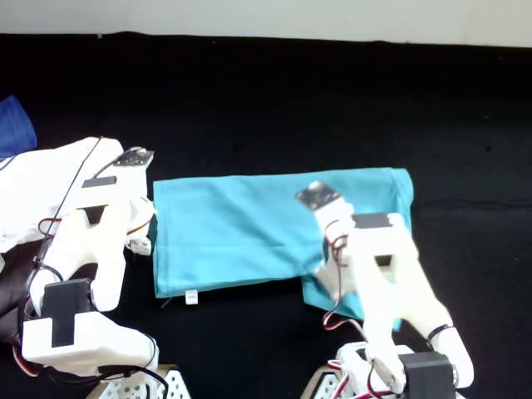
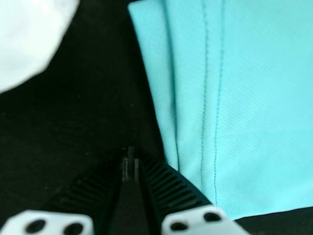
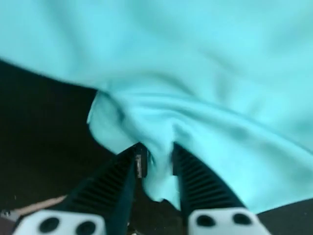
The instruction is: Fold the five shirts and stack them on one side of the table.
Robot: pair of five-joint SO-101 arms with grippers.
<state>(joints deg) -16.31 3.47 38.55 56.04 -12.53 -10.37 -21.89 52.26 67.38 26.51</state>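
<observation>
A teal shirt [image 1: 249, 224] lies partly folded across the middle of the black table [image 1: 274, 100], with a small white tag at its near edge. My right gripper [image 3: 157, 159] is closing on a bunched fold of the teal shirt [image 3: 205, 78] at its near right corner, where the cloth is pulled up into creases. My left gripper [image 2: 129, 164] is shut with nothing in it, low over bare table just beside the teal shirt's [image 2: 234, 98] left edge. In the high view the left arm [image 1: 91, 233] stands left of the shirt and the right arm [image 1: 374, 258] covers its near right part.
White cloth [image 1: 37, 179] is piled at the table's left edge, partly under the left arm, and white cloth [image 2: 29, 34] lies near the left gripper. A blue cloth [image 1: 15, 125] lies at the far left. Bare black table stretches behind and to the right of the shirt.
</observation>
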